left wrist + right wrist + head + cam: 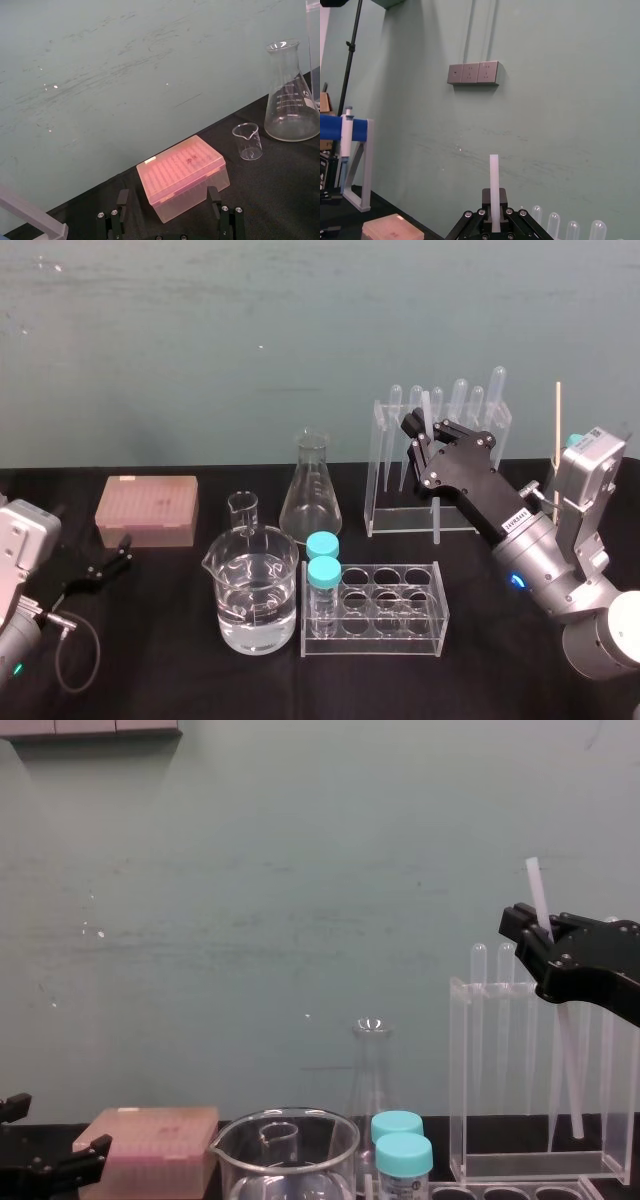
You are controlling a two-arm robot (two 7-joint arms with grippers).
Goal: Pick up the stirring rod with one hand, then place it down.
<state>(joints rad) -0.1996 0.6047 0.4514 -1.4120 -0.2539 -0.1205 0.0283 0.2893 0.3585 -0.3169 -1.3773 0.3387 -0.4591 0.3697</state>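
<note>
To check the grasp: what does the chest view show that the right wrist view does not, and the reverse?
Chest, not wrist: the lower end of the stirring rod near the base of the clear rack, the beaker, the left gripper, open, low left. Wrist, not chest: a blue stand, fingers pressing the rod from both sides. Both: the right gripper shut on the rod; the pink box.

The tall clear plastic pipette rack (385, 480) stands just behind your black right gripper (412, 428), with the low clear tube rack (372, 638) before it. Bare black tabletop (150, 640) opens left of the water-filled glass beaker (255, 590).
</note>
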